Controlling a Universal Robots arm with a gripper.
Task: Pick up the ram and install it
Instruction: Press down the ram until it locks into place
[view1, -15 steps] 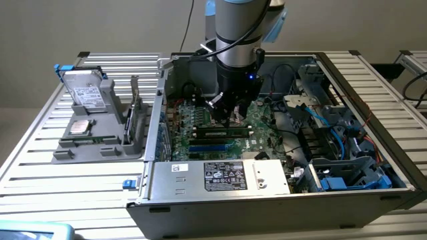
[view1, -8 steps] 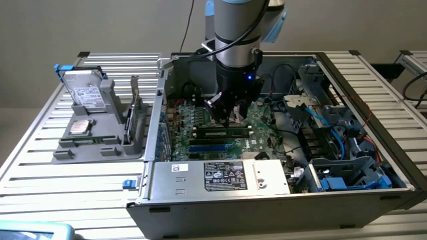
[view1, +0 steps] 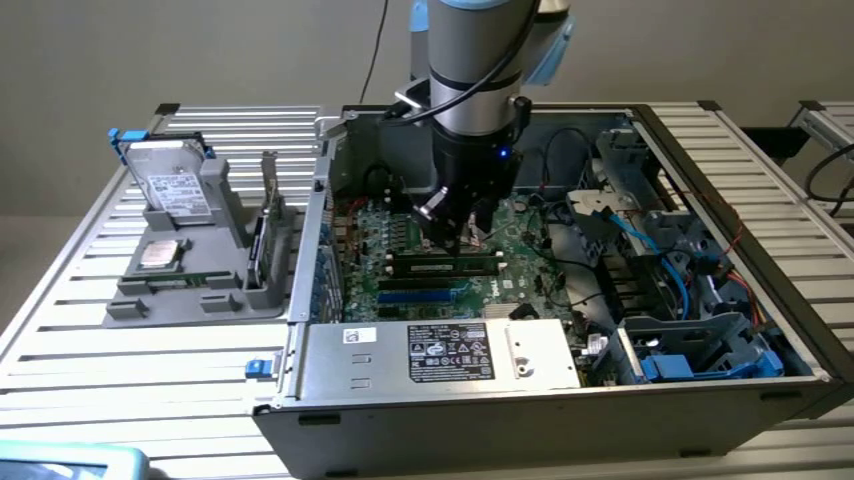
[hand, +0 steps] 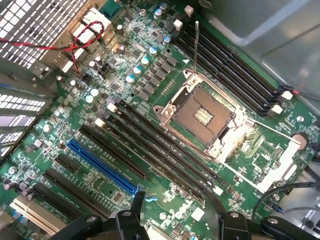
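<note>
Leftmost, at nine o'clock from the open computer case (view1: 534, 420), we see a grey holder (view1: 134, 305) on the slatted table (view1: 134, 380). Along the holder's front edge lies a thin green strip, the ram (view1: 180, 283), seen nearly edge-on. Its chips and label are too small to make out. A silver processor chip (view1: 160, 253) sits just behind it, at twelve o'clock, and a wider card (view1: 271, 225) stands on edge at three o'clock.

Moving right, the arm reaches down into the case. The gripper (view1: 454, 228) hangs low over the motherboard (view1: 380, 240), well apart from the ram. Just below it, at six o'clock, is a dark bar (view1: 447, 266); it is a memory stick seated in its slot.

From the wrist, the fingers (hand: 136, 202) stand apart with green board showing between them. They are cut off at the picture's edge and clasp nothing.
</note>
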